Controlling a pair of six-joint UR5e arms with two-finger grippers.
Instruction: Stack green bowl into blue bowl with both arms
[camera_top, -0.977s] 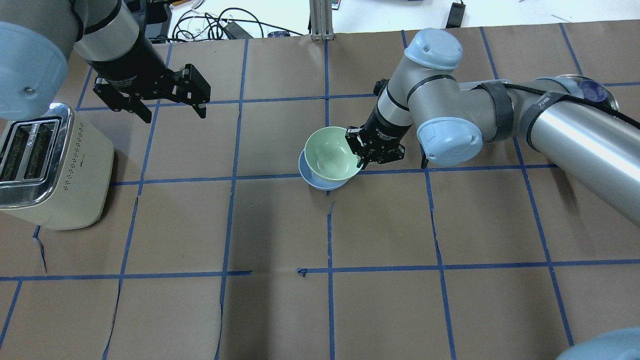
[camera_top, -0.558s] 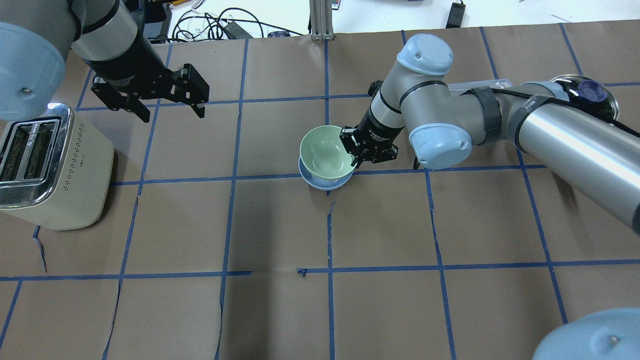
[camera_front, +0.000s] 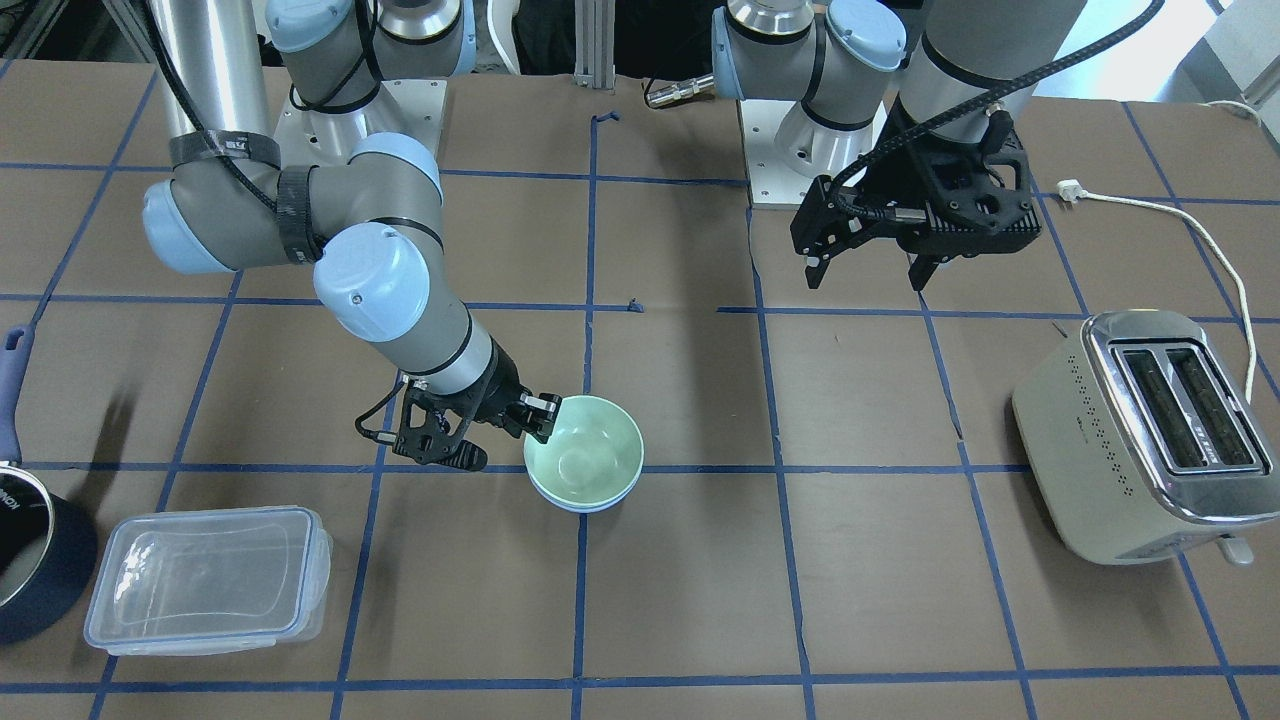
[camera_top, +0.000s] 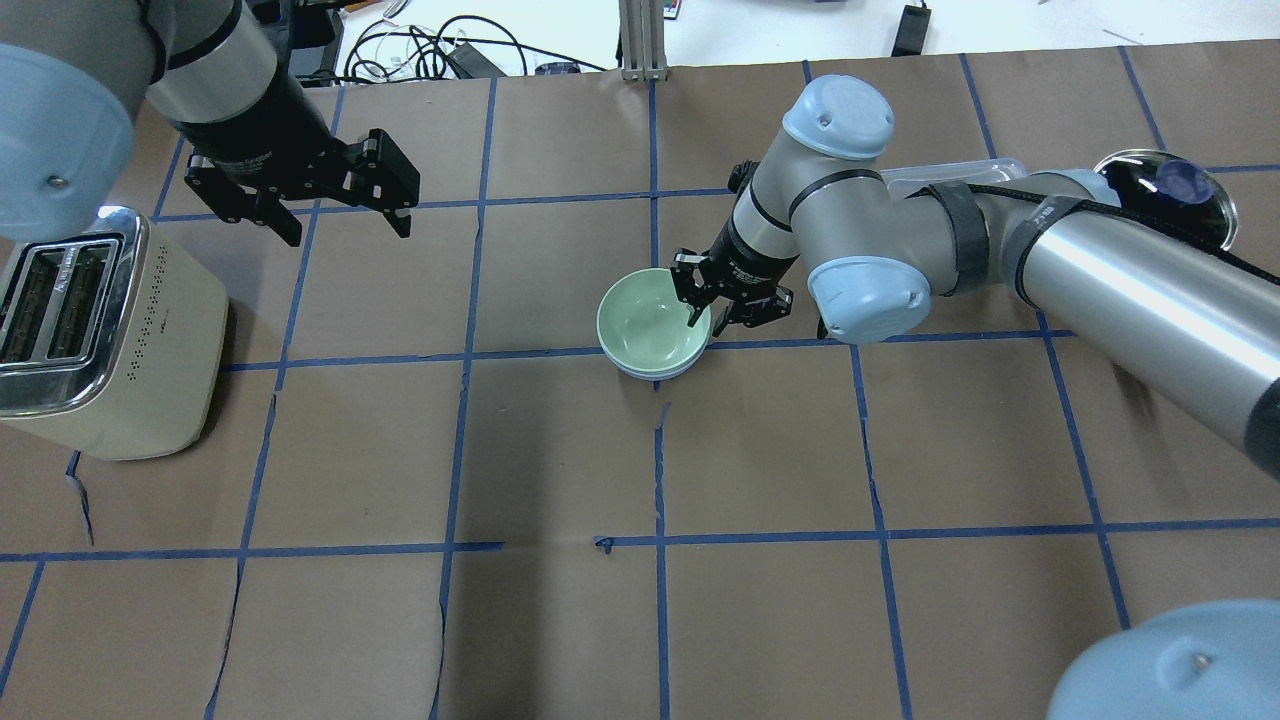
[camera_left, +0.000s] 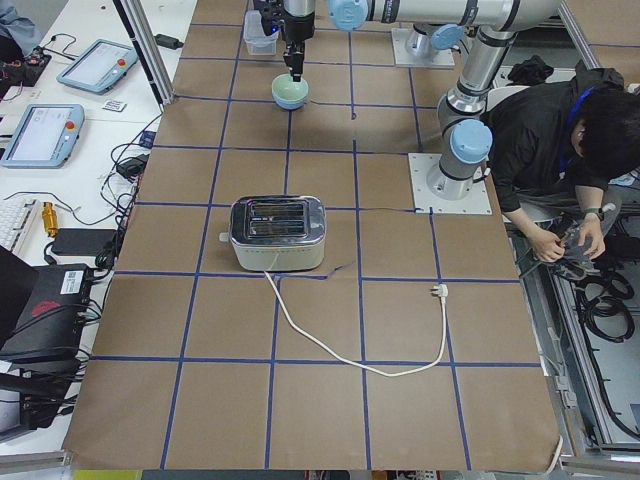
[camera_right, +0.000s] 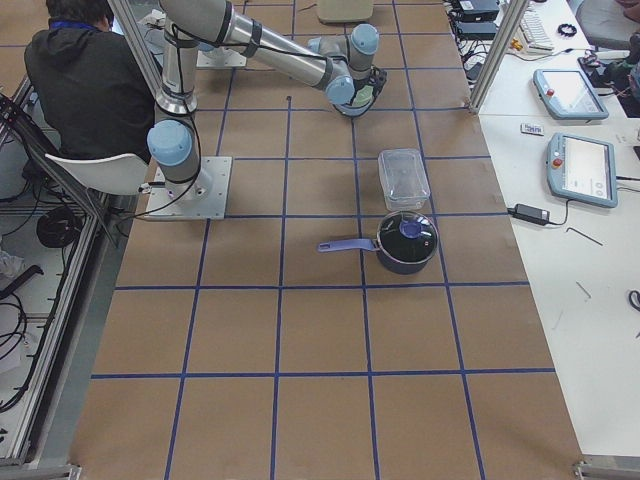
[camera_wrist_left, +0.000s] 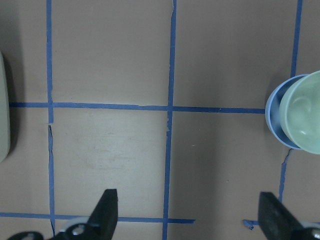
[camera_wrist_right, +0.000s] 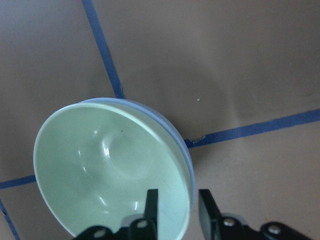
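Observation:
The pale green bowl (camera_top: 650, 325) sits nested in the pale blue bowl (camera_top: 655, 374) near the table's middle; only the blue rim shows under it. My right gripper (camera_top: 703, 318) is opening at the green bowl's near-right rim, one finger inside and one outside, as the right wrist view shows (camera_wrist_right: 178, 196). In the front view the green bowl (camera_front: 580, 455) rests in the blue bowl (camera_front: 585, 506) with the right gripper (camera_front: 540, 415) at its rim. My left gripper (camera_top: 350, 232) is open and empty, hovering above the table far to the left.
A cream toaster (camera_top: 100, 340) stands at the left edge, its cord (camera_front: 1200, 220) trailing behind it. A clear plastic container (camera_front: 205, 575) and a dark lidded pot (camera_right: 405, 240) lie on the right arm's side. A seated person (camera_left: 560, 140) is behind the robot.
My right gripper has lowered the green bowl and shifted it slightly left, so it now sits down inside the blue bowl. The left arm has not moved.

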